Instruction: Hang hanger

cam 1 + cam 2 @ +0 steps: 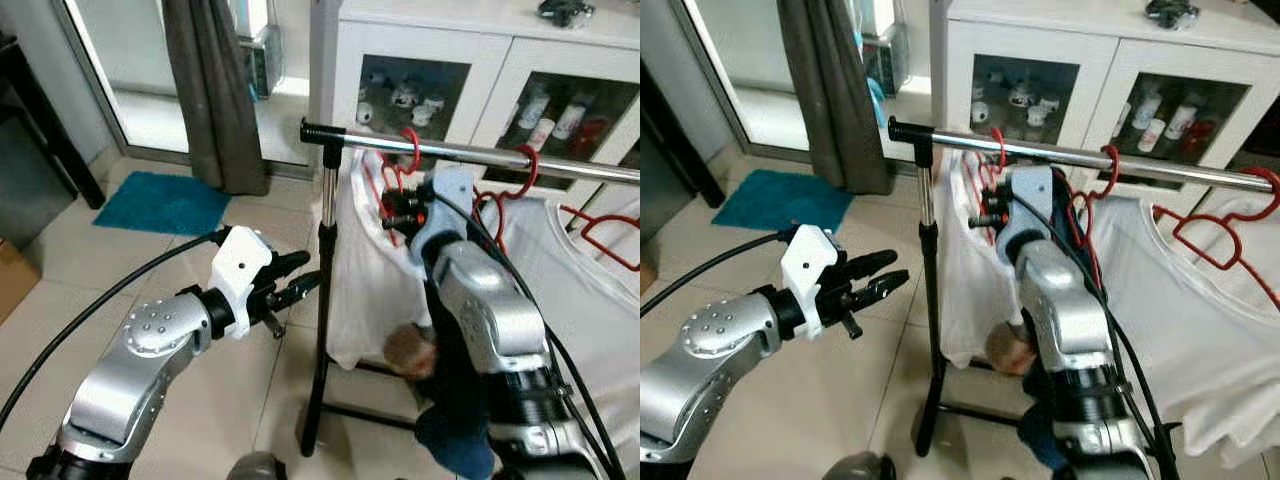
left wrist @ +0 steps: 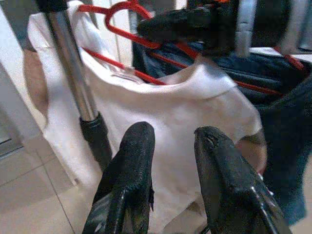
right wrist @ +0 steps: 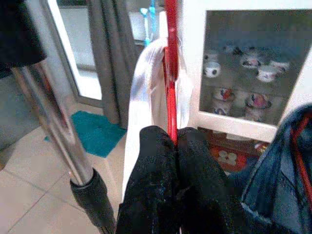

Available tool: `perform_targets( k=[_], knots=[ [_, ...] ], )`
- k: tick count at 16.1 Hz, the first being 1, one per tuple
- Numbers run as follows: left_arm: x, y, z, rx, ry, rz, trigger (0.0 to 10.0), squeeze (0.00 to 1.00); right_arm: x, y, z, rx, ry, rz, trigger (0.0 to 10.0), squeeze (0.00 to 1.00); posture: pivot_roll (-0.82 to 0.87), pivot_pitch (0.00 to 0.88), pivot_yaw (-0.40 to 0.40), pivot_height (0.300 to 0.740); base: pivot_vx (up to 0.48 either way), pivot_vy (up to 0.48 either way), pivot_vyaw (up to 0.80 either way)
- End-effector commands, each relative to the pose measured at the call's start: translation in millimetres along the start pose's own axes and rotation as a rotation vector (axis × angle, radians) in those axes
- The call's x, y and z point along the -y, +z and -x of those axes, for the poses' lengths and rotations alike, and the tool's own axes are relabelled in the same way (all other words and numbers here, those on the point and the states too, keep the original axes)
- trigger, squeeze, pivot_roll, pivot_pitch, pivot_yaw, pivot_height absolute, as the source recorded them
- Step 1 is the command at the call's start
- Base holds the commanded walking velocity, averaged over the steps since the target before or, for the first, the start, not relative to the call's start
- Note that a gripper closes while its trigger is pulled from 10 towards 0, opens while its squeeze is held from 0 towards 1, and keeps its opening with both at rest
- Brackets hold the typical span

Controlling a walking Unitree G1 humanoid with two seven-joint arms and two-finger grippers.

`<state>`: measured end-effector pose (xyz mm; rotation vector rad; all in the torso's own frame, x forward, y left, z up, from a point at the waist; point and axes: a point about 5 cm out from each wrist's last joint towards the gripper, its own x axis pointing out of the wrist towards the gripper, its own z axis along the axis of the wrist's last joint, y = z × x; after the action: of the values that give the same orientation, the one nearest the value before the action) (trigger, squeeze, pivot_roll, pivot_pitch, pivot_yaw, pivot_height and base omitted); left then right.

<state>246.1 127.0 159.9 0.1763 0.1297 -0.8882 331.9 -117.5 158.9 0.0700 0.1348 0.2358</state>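
Right gripper [image 3: 171, 146] clenched the red wire hanger [image 3: 170, 73] carrying a white shirt [image 2: 161, 117], hook over the chrome rail [image 1: 480, 155]; releasing seemed next; left gripper [image 2: 173, 146] stood spread, empty

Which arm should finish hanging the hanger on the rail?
Right. The right gripper is shut on the red hanger up at the rail; the left gripper hangs open, apart, below rail height.

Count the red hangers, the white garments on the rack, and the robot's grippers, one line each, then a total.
Red hangers: 3
White garments: 2
Grippers, left gripper and right gripper: 2
Total: 7
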Motion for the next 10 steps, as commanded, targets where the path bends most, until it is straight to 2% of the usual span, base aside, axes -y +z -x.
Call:
perform_targets(
  k=[1,5,8,9,10],
  knots=[
    [3.7,3.3,-0.1,-0.003,-0.033,-0.014,10.0,0.0,5.3,-2.0,-5.2,-0.036,-0.049,-0.012,10.0,0.0,0.15,0.034,0.006,0.74,0.0,0.0,0.0],
    [4.1,3.8,-0.1,-0.01,-0.049,-0.016,10.0,0.0,3.6,2.2,-14.1,-0.05,-0.062,-0.021,10.0,0.0,0.15,0.032,0.006,0.74,0.0,0.0,0.0],
    [4.4,2.8,1.3,-0.028,-0.06,-0.023,10.0,0.0,0.2,-4.2,-9.5,-0.074,-0.033,-0.021,10.0,0.04,0.15,0.03,0.004,0.74,0.0,0.0,0.0],
    [3.0,2.8,1.9,-0.032,-0.058,-0.026,10.0,0.0,0.2,-3.6,-6.4,-0.059,-0.02,-0.035,10.0,1.0,0.15,0.032,0.002,0.74,0.0,0.0,0.0],
    [2.4,3.0,2.3,-0.033,-0.055,-0.028,10.0,0.0,0.4,-2.3,-4.0,-0.044,-0.009,-0.046,10.0,1.0,0.15,0.032,0.002,0.74,0.0,0.0,0.0]
  ],
)
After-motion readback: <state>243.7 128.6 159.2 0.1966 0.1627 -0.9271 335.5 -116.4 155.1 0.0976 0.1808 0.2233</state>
